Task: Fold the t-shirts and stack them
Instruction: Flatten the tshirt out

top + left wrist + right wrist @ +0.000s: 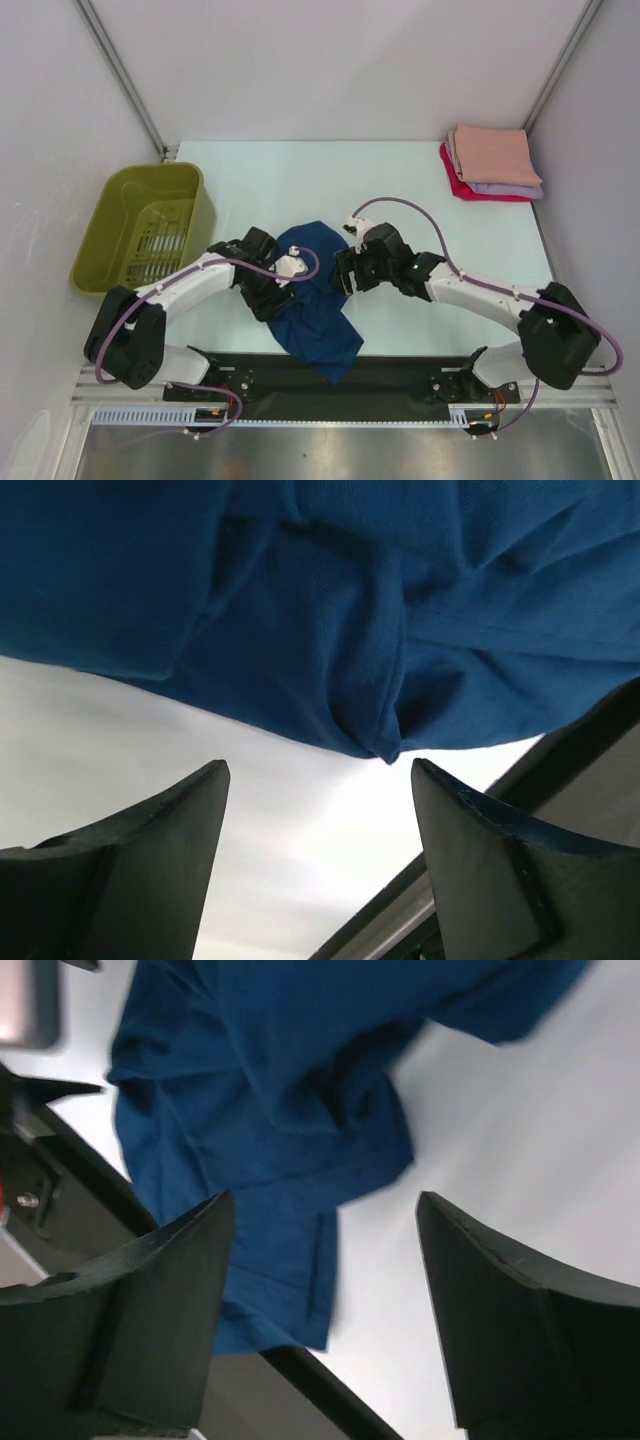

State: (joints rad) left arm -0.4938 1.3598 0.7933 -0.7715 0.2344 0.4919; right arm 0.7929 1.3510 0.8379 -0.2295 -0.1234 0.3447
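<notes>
Tabletop (300,180) bore crumpled navy t-shirt (315,325); left gripper (320,810) and right gripper (325,1260) gaped empty. Risk: hem snagging on black rail (400,385).

Navy blue t-shirt (315,320): unfolded, crumpled, near-centre of table (300,180), lower part overlapping the near edge. Far-right corner: 3 folded, stacked; peach t-shirt (495,153) on top, lavender t-shirt (515,188) in the middle, red t-shirt (462,185) at the bottom.
</notes>
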